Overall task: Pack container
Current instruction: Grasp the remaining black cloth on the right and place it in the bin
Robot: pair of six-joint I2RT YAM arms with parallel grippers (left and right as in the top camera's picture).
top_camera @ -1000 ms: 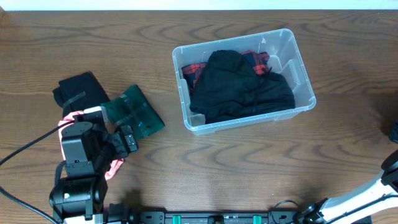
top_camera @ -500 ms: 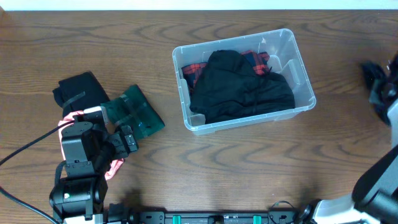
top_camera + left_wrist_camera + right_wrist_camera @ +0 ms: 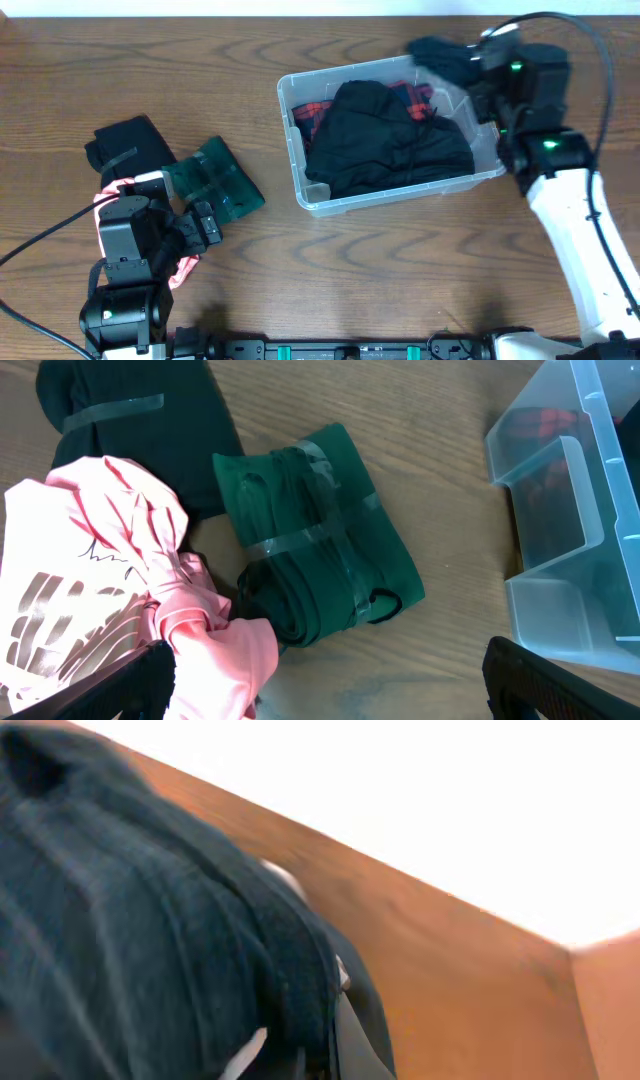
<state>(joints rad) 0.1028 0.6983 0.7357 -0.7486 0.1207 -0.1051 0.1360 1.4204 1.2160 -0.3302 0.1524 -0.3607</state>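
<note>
The clear container stands at the table's middle right, holding black clothes and a red plaid piece. My right gripper is above its far right corner, shut on a dark blue-grey garment. That garment fills the left half of the right wrist view and partly hides the fingers. My left gripper is open well above the table at the left. A pink garment lies on the table below its left finger. A green taped bundle lies just ahead of it. The container's corner shows at the right of the left wrist view.
A black taped bundle lies at the far left beside the green bundle. It also shows in the left wrist view. The table's white far edge runs just behind the container.
My right arm has swung in from the right edge, carrying the dark garment to above the container's far right corner. The left arm and the bundles have not moved.
</note>
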